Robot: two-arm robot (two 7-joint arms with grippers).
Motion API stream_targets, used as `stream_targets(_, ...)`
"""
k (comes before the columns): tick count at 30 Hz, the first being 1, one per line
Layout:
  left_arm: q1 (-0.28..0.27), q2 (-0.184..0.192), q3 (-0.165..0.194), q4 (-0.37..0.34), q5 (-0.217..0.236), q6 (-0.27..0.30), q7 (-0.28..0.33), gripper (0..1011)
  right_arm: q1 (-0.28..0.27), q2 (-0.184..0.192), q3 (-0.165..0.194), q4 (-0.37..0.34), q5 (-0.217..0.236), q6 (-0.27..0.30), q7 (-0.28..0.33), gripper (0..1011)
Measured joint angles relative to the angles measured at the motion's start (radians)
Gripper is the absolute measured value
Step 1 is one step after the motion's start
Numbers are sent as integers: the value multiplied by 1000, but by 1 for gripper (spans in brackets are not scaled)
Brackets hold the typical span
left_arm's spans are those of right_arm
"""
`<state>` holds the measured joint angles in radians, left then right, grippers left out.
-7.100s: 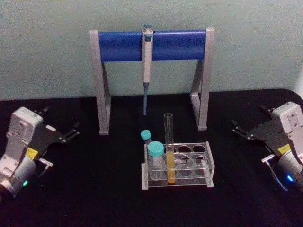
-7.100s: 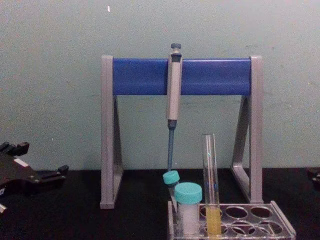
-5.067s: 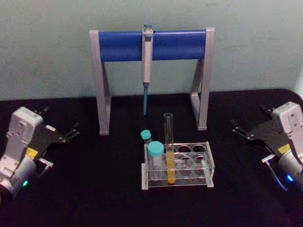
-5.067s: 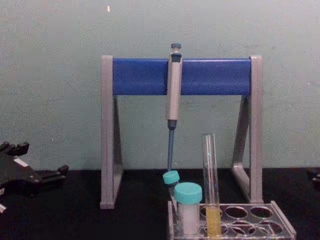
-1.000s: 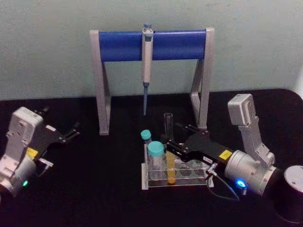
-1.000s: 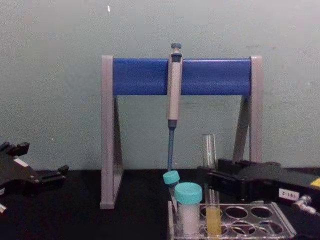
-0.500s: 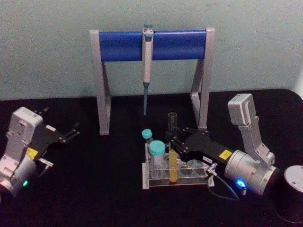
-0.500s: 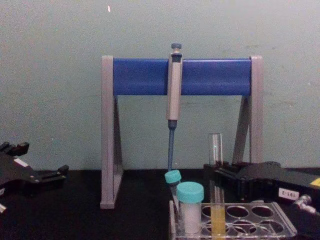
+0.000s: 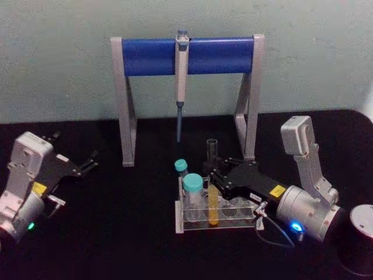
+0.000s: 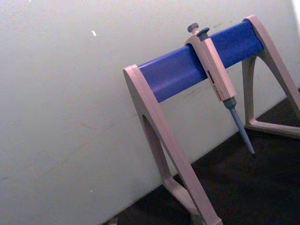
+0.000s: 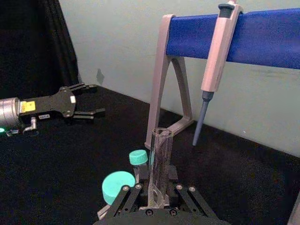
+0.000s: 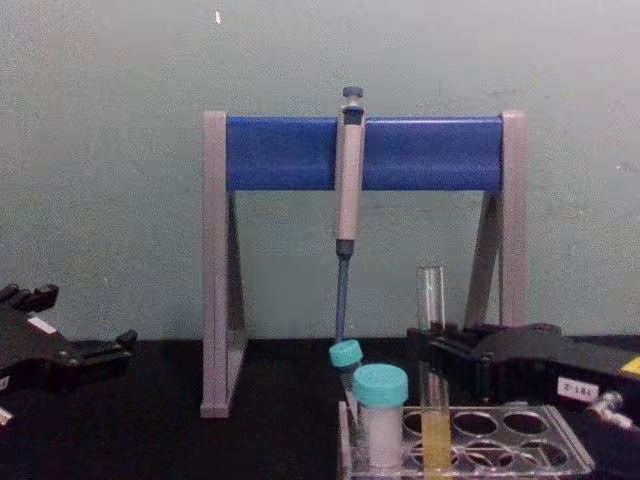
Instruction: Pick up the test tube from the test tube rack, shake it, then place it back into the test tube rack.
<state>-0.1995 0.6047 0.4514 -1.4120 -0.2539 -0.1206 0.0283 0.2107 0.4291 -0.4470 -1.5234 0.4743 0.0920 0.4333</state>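
Observation:
The test tube is a tall clear tube with yellow liquid low down, and its bottom stands inside the test tube rack, a low clear plate with round holes. My right gripper reaches in from the right and is shut on the tube's middle, just above the rack. In the chest view the test tube rises above the right gripper, with the rack below. The right wrist view has the test tube upright between the fingers. My left gripper is parked open at the far left.
A grey-and-blue pipette stand with a hanging pipette stands behind the rack. Two teal-capped tubes sit in the rack's left end, close to the held tube. A dark cylinder stands at the near right.
My right arm came in from the right edge and shut on the tube. In the last second the tube's top and the rack shifted slightly to the right. The left arm stayed put.

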Motion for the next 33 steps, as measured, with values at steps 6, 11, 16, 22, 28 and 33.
stream_targets(6, 0, 0, 0, 0, 0, 0, 0, 1001, -11, 0, 1, -6, -4, -24, 13, 234)
stream_targets(11, 0, 0, 0, 0, 0, 0, 0, 1001, -25, 1, 3, -16, -4, -43, 22, 234)
stream_targets(16, 0, 0, 0, 0, 0, 0, 0, 1001, -38, 2, 8, -22, -2, -54, 24, 234)
stream_targets(22, 0, 0, 0, 0, 0, 0, 0, 1001, -52, 4, 15, -36, 1, -65, 24, 235)
stream_targets(28, 0, 0, 0, 0, 0, 0, 0, 1001, -62, 8, 22, -57, 0, -72, 21, 234)
stream_targets(33, 0, 0, 0, 0, 0, 0, 0, 1001, -69, 17, 32, -92, -1, -77, 16, 234)
